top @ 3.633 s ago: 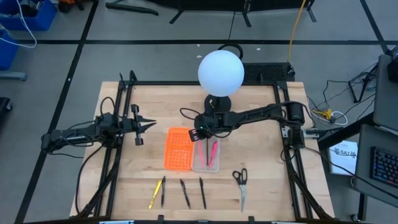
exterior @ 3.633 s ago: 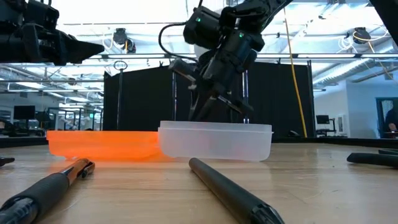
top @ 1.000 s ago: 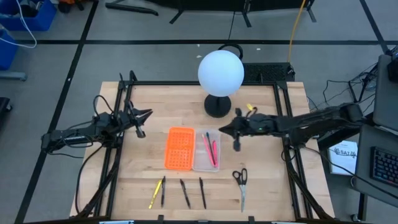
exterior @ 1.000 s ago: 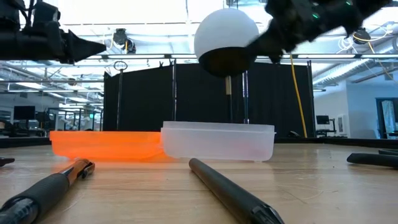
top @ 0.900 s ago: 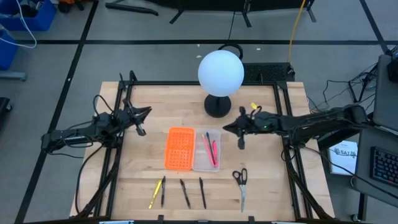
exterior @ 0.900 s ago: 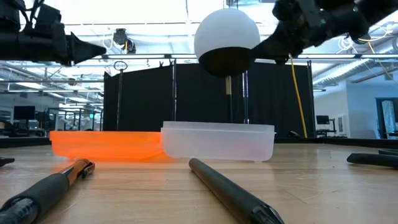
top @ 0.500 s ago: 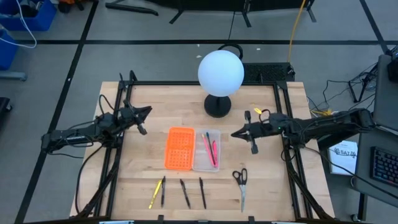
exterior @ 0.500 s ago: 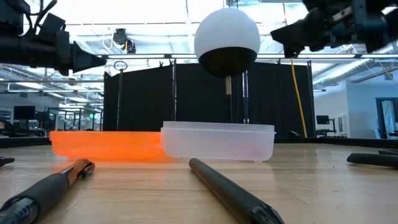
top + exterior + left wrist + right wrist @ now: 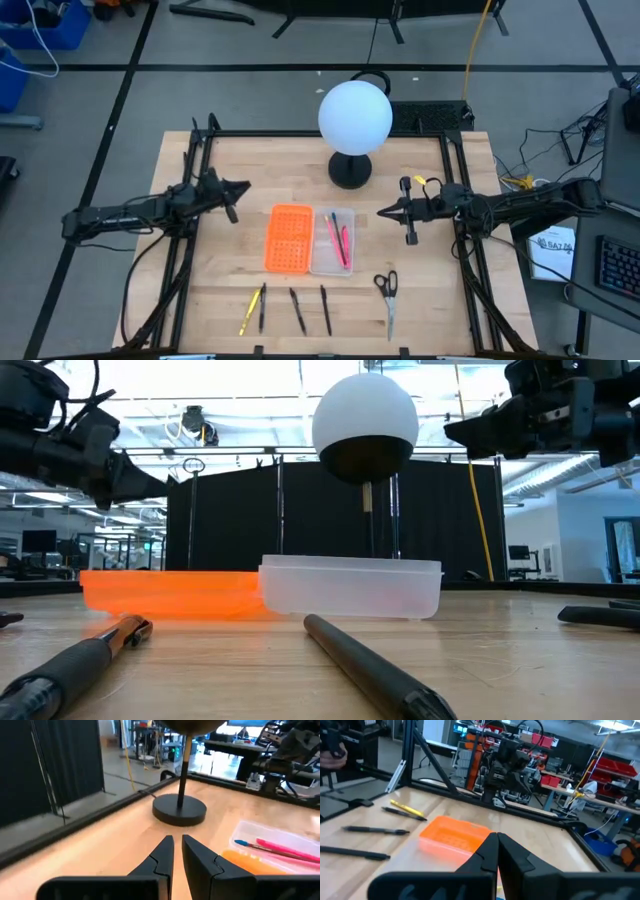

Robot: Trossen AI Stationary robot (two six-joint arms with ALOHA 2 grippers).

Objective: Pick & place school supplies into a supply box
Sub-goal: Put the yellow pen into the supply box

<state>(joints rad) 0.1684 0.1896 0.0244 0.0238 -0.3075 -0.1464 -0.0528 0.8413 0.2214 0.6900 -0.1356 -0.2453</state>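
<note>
The supply box, a shallow clear tray, sits near the middle of the table, with two pink pens lying lengthwise inside it; the left wrist view also shows a blue-tipped pen in the box. Touching its left side is an orange perforated rectangle of the same size. Toward the table's front edge lie the loose supplies: a yellow pencil just beside a black pen, then two more black pens spaced apart, and the scissors off to the right, well apart from the pens. Nothing lies between these and the box.

Behind the box stands a lamp with a white globe on a round black base, the nearest obstacle at the back of the table.

The right end effector hovers above the table to the right of the box, fingers clenched together and gripping nothing. The left end effector hovers to the left of the orange rectangle, its fingers nearly closed with a slim gap, also empty.

The table is pale wood bordered by a black metal frame. Around it is a grey floor with dark lines; the low view shows black curtains and a bright workshop ceiling beyond.
</note>
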